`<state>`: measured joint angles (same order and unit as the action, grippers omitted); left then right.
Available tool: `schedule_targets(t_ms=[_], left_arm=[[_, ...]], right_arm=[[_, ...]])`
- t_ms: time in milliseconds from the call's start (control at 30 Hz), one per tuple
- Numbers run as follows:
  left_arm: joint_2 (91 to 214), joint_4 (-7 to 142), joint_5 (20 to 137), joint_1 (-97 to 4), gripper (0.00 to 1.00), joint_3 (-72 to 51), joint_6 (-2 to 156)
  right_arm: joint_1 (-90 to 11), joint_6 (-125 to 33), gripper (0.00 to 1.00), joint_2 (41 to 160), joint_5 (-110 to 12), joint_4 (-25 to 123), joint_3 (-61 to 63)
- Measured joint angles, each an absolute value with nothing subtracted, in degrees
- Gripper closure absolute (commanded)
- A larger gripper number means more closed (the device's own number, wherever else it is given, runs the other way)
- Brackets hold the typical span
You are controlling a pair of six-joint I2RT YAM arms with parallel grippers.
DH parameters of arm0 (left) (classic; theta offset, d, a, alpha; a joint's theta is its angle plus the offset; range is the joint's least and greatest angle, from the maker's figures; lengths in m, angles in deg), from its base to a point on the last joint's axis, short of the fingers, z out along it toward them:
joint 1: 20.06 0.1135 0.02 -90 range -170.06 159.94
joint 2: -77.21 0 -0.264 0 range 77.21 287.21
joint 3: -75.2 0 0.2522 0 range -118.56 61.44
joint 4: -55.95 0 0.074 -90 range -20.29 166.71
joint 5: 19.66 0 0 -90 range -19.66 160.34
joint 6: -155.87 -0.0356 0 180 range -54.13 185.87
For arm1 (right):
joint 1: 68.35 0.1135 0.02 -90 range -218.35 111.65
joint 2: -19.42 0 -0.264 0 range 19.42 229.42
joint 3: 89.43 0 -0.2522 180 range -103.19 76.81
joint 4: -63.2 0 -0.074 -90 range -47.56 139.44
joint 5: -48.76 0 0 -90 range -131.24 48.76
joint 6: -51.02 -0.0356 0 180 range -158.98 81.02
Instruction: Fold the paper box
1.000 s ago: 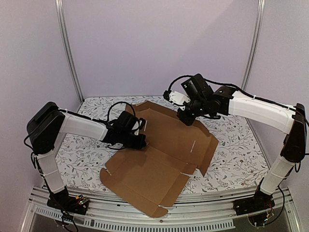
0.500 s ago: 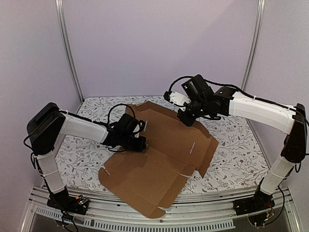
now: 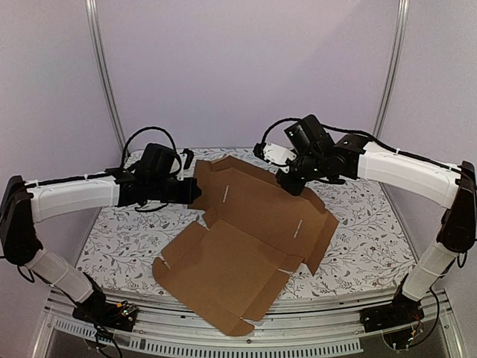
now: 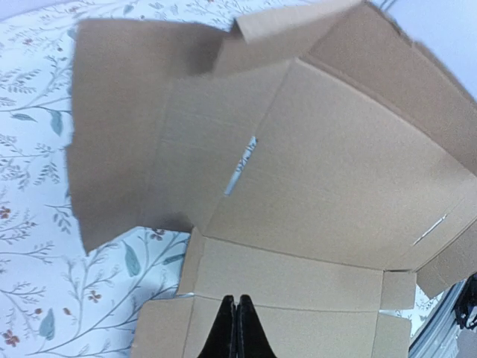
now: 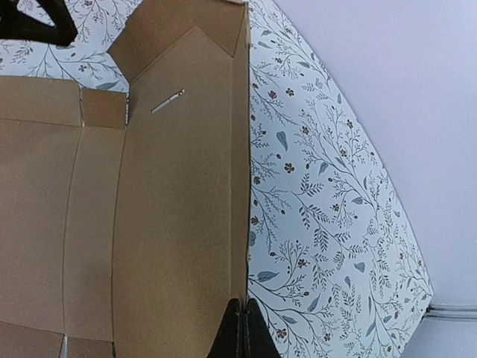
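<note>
At left, left gripper (image 3: pixel 197 192) was clenched, fingers pressed together, nothing held, poised over far-left flap of paper box (image 3: pixel 246 239). Paper box lay as unfolded brown sheet across middle of floral tablecloth (image 3: pixel 112 239), near corner overhanging front edge, some flaps tilted up. At right, right gripper (image 3: pixel 289 181) was likewise clenched, tip at sheet's raised far edge; contact unclear.

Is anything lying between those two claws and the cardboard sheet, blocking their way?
Nothing visible does. The paper box lies unfolded on the floral cloth. The left claw, shut, sits close over its far part, with only air between, and the right claw, also shut, has its tip at the sheet's far edge, though whether it touches is unclear.
</note>
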<state>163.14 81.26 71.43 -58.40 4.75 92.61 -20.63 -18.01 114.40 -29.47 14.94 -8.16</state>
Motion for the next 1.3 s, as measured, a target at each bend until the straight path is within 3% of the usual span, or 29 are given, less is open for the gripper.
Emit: schedule_targets(t_ms=[233,633,967,1300], left_arm=[[154.53,81.85,71.73,-49.77,1.00,10.28,92.22],[157.00,74.57,74.64,-42.56,1.00,16.88,95.28],[171.03,57.15,92.54,-39.10,1.00,19.75,100.55],[173.46,48.06,104.36,-40.63,1.00,22.39,103.56]], right_arm=[[-21.57,-12.46,1.00,114.01,-33.52,15.51,-6.50],[-21.66,-0.65,1.00,108.11,-40.99,17.93,0.87],[-21.66,3.24,1.00,105.90,-40.79,22.26,4.28],[-21.66,3.76,1.00,105.90,-38.50,24.01,4.28]])
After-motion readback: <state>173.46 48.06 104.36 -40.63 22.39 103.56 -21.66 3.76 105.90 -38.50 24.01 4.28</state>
